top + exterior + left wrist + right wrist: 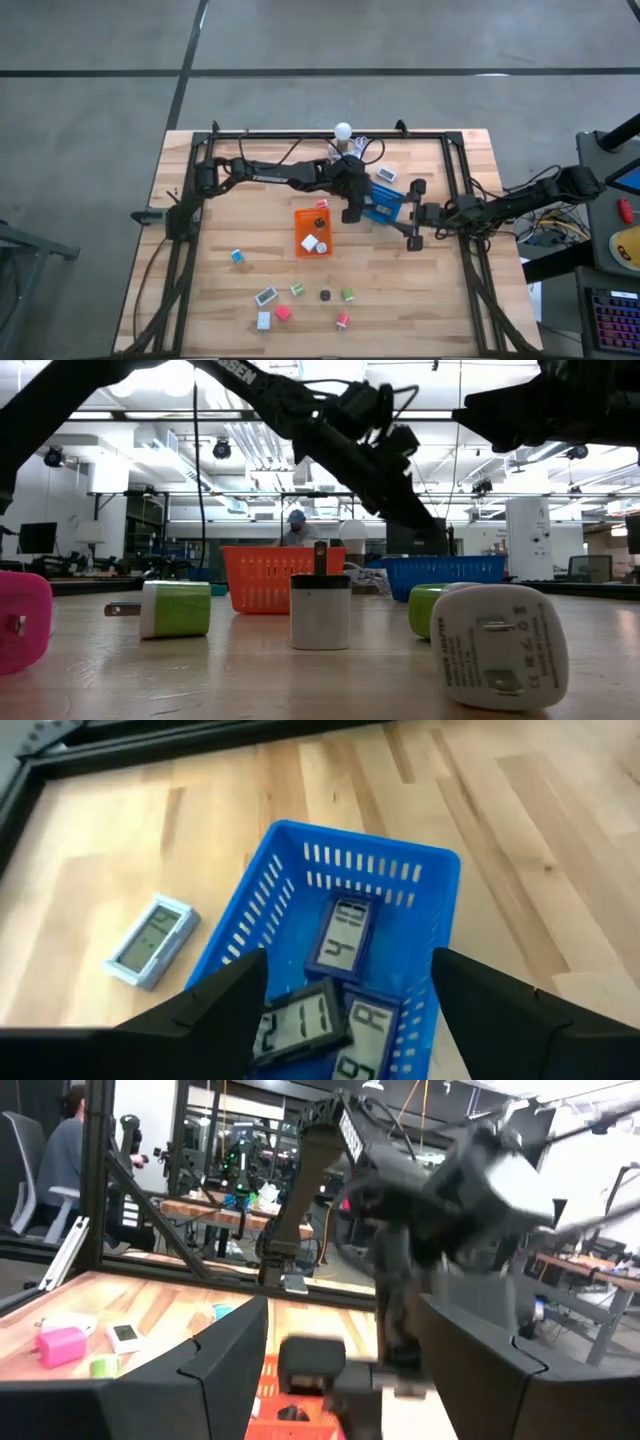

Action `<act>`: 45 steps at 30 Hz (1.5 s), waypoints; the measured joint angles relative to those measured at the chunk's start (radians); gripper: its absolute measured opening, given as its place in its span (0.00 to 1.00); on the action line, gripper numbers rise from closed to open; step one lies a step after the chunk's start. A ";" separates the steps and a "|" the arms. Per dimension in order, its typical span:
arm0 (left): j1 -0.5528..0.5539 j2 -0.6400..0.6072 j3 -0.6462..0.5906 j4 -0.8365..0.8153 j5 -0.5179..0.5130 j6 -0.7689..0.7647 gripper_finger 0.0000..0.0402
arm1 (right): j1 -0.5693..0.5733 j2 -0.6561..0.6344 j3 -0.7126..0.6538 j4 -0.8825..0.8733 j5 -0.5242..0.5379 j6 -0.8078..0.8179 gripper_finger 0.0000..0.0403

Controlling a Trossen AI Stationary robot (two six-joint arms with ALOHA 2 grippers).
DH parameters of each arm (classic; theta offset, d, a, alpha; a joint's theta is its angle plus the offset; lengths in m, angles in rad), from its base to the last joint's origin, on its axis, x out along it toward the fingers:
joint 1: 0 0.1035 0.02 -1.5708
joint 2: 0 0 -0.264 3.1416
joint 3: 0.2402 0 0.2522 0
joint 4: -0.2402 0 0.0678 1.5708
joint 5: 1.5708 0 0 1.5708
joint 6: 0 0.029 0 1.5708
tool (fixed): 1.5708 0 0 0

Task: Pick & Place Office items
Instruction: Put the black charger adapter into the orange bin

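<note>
A blue tray [300,870] sits right of the table's middle and holds three small dark-framed digital clocks [340,942]. My left gripper [345,1020] hovers open above the tray's near end [352,212], nothing between its fingers. A light blue clock [152,942] lies flat on the wood beside the tray. The orange tray [300,222] next to it holds two white pieces [315,244] and a black one. More office items [297,289] lie scattered toward the near edge. My right gripper [345,1370] waits open and level to the right of the blue tray [405,213].
A white round bulb with cables [343,130] stands at the far edge. A black frame [460,170] runs around the table. In the low view, chargers stand close by: pink [20,622], green and white [175,608], white [320,610] and a round-cornered white adapter [500,645].
</note>
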 joint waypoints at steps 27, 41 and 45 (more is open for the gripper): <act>-0.208 -0.841 -1.064 0.630 -0.367 -0.163 0.71 | 0.104 0.240 0.241 -0.356 -0.110 0.153 0.61; -0.331 -0.918 -1.215 0.740 -0.595 -0.194 0.71 | 0.234 0.645 0.517 -0.406 -0.159 0.277 0.61; -0.332 -0.931 -1.223 0.742 -0.601 -0.194 0.71 | 0.257 0.751 0.598 -0.461 -0.163 0.325 0.61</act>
